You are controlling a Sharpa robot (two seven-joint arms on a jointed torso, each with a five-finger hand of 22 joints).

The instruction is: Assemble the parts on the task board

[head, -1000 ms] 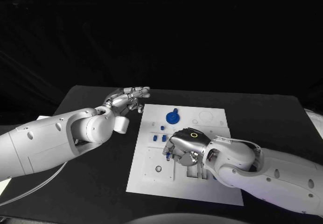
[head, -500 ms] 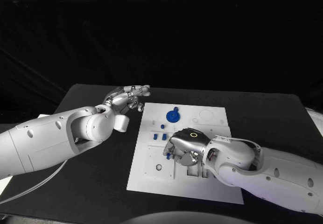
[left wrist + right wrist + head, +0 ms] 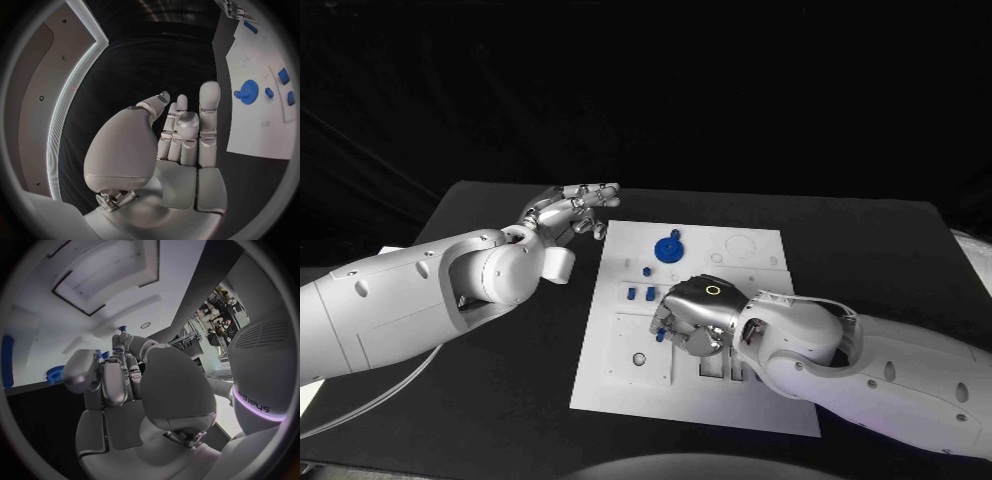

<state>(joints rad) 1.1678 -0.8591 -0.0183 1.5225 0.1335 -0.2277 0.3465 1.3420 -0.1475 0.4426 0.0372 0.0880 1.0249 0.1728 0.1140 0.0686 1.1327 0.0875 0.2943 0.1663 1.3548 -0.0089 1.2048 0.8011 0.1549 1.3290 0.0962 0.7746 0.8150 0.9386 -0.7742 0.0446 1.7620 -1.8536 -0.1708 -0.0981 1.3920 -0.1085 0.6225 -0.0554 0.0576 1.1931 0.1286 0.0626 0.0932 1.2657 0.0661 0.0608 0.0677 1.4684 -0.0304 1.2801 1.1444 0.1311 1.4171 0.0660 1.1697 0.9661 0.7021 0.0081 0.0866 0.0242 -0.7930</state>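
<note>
Nearest in, the right hand (image 3: 692,318) hovers well above the middle of the task board (image 3: 625,385), knuckles up, fingers curled down above the white plate. From the right wrist view, a small blue part (image 3: 122,328) shows at the fingertips (image 3: 119,342), seemingly pinched there, though the palm hides most of the contact. Just beyond the hand on the board lie two small blue pieces (image 3: 640,294) side by side, and a tiny blue piece (image 3: 648,272) a little farther on. The right hand and forearm partly cover the recessed slots beneath them, but what shows of the slots looks empty. Farther back stands the blue gear (image 3: 671,249), clear of both hands; the left wrist view picks it up too (image 3: 249,90). Farthest off, the left hand (image 3: 571,213) hovers just beside the board's far left corner, over the black table (image 3: 488,400), fingers fairly straight and close together, holding nothing.
</note>
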